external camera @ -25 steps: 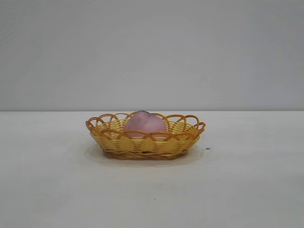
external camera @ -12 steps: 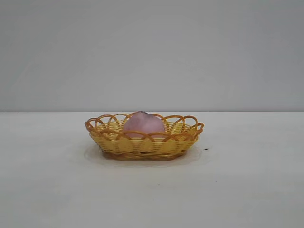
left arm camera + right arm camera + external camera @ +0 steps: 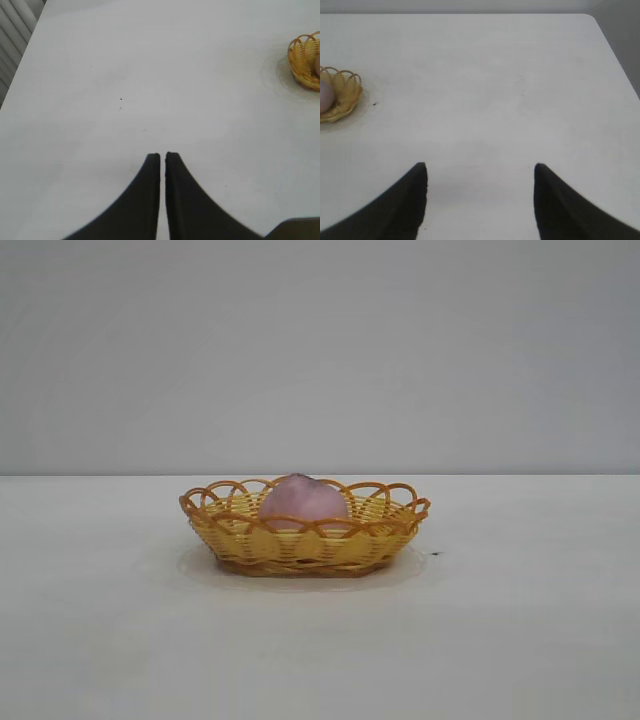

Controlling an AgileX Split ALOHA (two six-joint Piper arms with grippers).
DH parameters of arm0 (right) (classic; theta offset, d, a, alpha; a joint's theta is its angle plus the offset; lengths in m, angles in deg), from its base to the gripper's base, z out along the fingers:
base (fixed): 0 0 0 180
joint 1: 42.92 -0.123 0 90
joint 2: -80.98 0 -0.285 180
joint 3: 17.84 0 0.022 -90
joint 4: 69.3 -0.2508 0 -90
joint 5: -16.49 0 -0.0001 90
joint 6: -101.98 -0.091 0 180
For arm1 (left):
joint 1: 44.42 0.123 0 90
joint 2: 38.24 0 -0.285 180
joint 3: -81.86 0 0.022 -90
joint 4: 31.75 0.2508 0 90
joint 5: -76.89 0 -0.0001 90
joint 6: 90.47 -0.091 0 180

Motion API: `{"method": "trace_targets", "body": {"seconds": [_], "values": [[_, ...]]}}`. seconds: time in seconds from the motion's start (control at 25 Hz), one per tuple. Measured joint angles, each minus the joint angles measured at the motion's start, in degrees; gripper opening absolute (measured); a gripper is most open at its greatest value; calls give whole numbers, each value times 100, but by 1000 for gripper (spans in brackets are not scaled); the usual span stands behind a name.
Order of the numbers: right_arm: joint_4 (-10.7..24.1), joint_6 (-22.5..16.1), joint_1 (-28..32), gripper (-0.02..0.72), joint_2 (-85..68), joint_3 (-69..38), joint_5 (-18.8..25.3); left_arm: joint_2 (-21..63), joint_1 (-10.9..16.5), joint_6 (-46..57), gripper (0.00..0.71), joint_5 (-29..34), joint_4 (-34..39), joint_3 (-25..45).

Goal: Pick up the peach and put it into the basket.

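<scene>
Peach (image 3: 304, 500) sitting in basket (image 3: 303, 540), mid-bench (image 3: 520, 640), top poking above the looped rim. Left hand (image 3: 163, 159) clenched on nothing, hanging over bare bench, well apart from basket. Right hand (image 3: 480, 172) released, fingers spread, holding nothing, likewise well apart from basket. Tiny dark speck (image 3: 435, 553) just beside basket, perhaps a crumb.

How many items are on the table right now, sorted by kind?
Peach: 1, lying inside the basket
Basket: 1, on the table
Total: 2
</scene>
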Motion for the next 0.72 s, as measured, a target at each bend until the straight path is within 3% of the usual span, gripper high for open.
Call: {"method": "trace_targets", "body": {"seconds": [0.72], "values": [[-47, 0, 0, 393, 0, 0, 0, 0, 0, 0, 0, 0, 0, 0]]}}
